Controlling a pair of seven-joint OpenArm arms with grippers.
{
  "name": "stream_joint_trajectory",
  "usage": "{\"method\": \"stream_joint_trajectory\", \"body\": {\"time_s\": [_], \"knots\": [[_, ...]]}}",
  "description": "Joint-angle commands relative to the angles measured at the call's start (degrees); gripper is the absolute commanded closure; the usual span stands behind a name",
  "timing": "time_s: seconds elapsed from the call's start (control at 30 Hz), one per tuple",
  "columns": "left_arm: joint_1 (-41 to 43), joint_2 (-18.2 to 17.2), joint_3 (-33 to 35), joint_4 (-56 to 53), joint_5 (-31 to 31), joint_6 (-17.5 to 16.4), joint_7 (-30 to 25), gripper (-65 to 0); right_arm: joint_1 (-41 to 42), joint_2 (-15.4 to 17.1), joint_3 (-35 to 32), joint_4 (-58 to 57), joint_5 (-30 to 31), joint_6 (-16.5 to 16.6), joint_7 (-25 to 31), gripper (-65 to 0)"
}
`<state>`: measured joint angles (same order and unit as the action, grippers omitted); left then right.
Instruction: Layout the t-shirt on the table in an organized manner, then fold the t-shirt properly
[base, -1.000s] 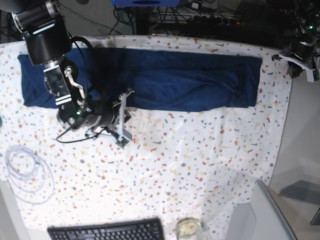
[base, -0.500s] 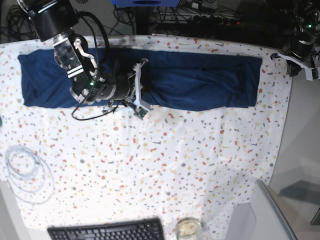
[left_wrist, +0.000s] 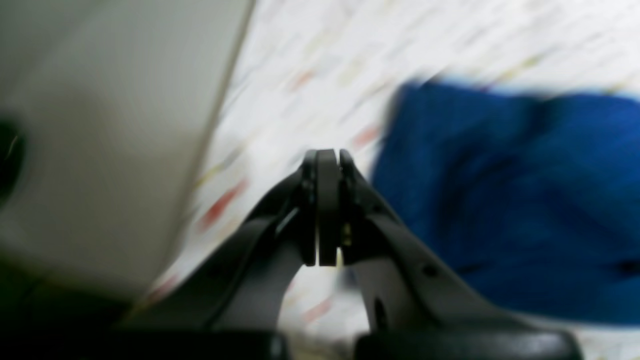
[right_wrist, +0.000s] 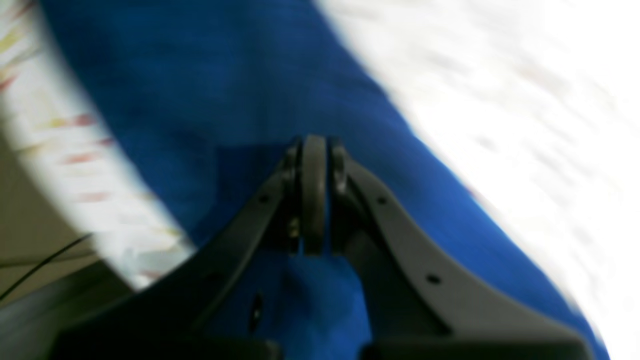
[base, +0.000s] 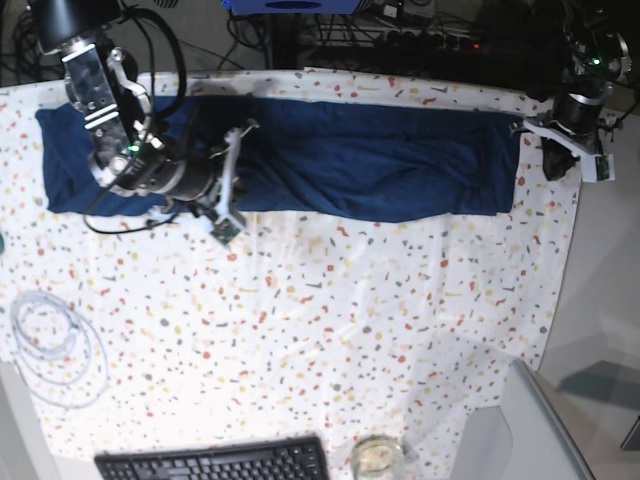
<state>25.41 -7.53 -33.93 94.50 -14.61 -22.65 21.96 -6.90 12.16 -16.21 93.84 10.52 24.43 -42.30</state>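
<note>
Base view: a plain dark navy blue t-shirt (base: 370, 160) of soft fabric lies folded into a long band across the far part of the table (base: 330, 330), whose white cloth is speckled with red, yellow and grey flecks. The band's far edge runs near the table's far edge; its ends stop just short of the side edges.

The right gripper (base: 232, 178), on this view's left, hangs over the shirt's near edge toward the left end, jaws clenched on nothing, as the blurred right wrist view confirms with blue cloth under the pressed-together jaws. The left gripper (base: 560, 160), at the table's right edge just beside the shirt's right end, also has its jaws pressed together and empty; its blurred wrist view shows the shirt's end beside it and the table edge to the other side.

The wide near half of the table is open. A coil of pale cable (base: 55, 345) lies at the left, and a black keyboard (base: 215, 462) and a small clear round container (base: 377, 457) sit at the near edge.
</note>
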Motion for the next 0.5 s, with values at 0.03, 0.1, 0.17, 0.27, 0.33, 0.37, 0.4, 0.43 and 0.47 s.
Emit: {"method": "stream_joint_trajectory", "body": {"time_s": [0.03, 0.1, 0.17, 0.27, 0.33, 0.37, 0.4, 0.43, 0.47], "knots": [[-1.3, 1.4, 3.5, 2.7, -0.5, -0.2, -0.9, 0.0, -1.6, 1.2, 4.3, 3.3, 0.6, 0.0, 0.1, -1.8], [-2.9, 3.1, 6.7, 2.7, -0.5, 0.0, -0.9, 0.0, -3.2, 1.2, 7.7, 3.6, 0.6, 0.0, 0.2, -1.8], [-4.8, 4.9, 10.6, 1.4, 0.0, 0.1, -0.9, 0.0, -3.9, 1.0, 11.3, 2.3, 0.6, 0.0, 0.2, -1.8], [-6.6, 5.6, 15.6, -1.4, 1.4, 0.1, -0.9, 0.0, -3.4, 0.9, 14.8, -1.8, 0.6, 0.0, 0.4, -1.8], [-6.6, 5.7, 17.8, -3.3, 3.8, 0.1, -0.9, 0.0, -2.5, 1.1, 16.9, -5.3, 0.6, 0.0, 2.6, -1.8], [-7.0, 5.7, 18.8, -4.3, 5.1, 0.1, -0.9, 0.0, -2.0, 1.2, 17.9, -7.7, 0.6, 0.0, 4.5, -1.8], [-7.0, 5.7, 19.2, -5.0, 6.1, 0.1, -0.9, 0.0, -1.8, 1.2, 18.6, -9.7, 0.6, 0.0, 5.9, -1.8], [-6.8, 5.6, 19.3, -5.8, 7.3, 0.1, -0.9, 0.0, -1.1, 2.0, 19.2, -11.7, 0.5, 0.0, 7.2, -1.8], [-6.7, 5.5, 19.2, -6.5, 8.3, 0.1, -0.9, 0.0, -0.6, 2.9, 19.4, -13.5, 0.5, 0.0, 8.1, -1.8]]}}
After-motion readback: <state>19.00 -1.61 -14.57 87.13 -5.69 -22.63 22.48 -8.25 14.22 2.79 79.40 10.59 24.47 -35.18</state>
